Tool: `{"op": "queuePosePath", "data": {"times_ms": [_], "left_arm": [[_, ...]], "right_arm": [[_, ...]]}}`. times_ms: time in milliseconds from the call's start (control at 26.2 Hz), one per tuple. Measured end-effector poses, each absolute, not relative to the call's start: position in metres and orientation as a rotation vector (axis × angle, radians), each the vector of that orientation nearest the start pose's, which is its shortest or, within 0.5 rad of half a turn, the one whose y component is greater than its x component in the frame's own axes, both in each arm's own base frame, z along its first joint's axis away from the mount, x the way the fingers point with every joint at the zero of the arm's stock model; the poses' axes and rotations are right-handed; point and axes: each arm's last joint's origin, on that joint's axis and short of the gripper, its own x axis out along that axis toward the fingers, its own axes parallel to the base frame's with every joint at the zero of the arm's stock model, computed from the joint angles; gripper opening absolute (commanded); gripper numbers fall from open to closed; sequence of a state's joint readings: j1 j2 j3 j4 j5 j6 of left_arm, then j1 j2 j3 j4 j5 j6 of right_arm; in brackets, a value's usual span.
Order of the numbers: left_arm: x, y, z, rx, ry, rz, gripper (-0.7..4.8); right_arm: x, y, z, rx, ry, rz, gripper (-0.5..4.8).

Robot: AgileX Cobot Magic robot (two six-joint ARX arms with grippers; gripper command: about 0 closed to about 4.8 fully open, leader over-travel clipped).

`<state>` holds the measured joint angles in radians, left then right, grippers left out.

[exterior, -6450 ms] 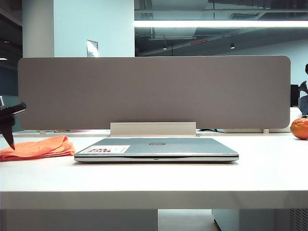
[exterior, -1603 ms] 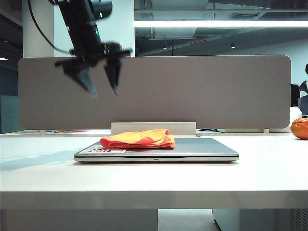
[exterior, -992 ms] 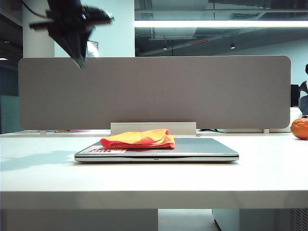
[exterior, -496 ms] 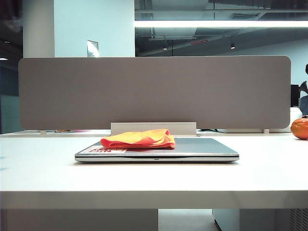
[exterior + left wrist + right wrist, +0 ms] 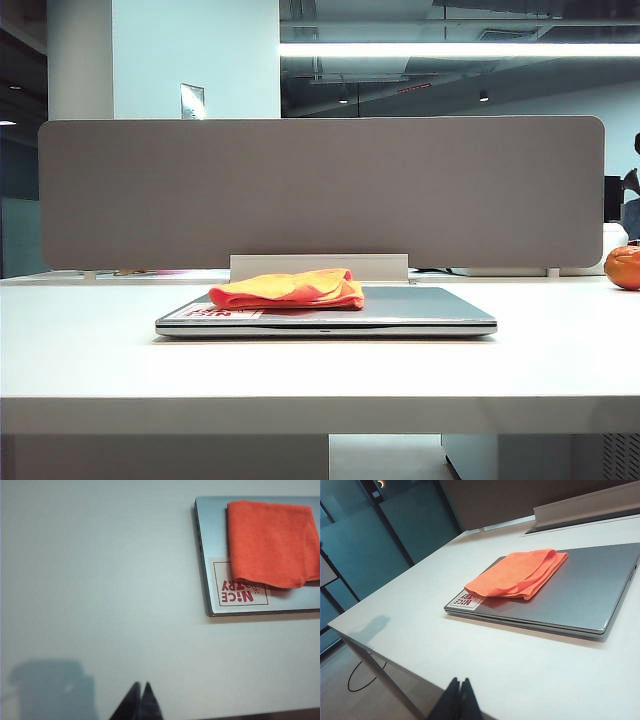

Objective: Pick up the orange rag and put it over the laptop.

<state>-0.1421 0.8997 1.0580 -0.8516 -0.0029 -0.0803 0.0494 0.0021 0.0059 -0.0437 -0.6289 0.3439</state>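
orange rag (image 5: 288, 289) lies folded on the closed laptop (image 5: 420, 310), on the left part of the lid, partly covering the white-and-red sticker (image 5: 210, 313) at the near left corner; the right part of the lid is bare. laptop sits flat on the white table (image 5: 320, 375), about mid-table, in front of the grey divider panel (image 5: 320, 190). a round orange ball (image 5: 623, 266) sits at the far right edge of the table, well apart from the laptop. no arm shows in the exterior view. left gripper (image 5: 140, 700) shows only as two dark fingertips in the left wrist view, pressed together with no gap and nothing between them; it hangs high over bare table to the left of the laptop, looking down, well apart from the rag (image 5: 272, 542) and the laptop corner (image 5: 210, 555) with the sticker (image 5: 241, 586); its shadow falls on the table (image 5: 100, 580). right gripper (image 5: 460, 697) also shows only dark fingertips, closed together and empty, by the near table edge, looking at a low angle across the table (image 5: 520, 660) toward the laptop (image 5: 580, 595) and rag (image 5: 517, 574), apart from both. sticker (image 5: 466, 600) peeks out from under the rag's near fold.
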Motion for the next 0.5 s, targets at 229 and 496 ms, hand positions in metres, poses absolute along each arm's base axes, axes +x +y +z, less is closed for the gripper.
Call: {"op": "queuePosePath", "data": {"times_ms": [229,496], "left_arm": [[0.127,-0.018,0.323,-0.059,0.644,-0.102,-0.06],[0.094,-0.013,0.313,-0.099,0.584,-0.093,-0.06]], "right_arm": [[0.091,0.022,0.161,0.342,0.155,0.665,-0.05],[0.091,0.022,0.161,0.342,0.155,0.665,-0.05]]}}
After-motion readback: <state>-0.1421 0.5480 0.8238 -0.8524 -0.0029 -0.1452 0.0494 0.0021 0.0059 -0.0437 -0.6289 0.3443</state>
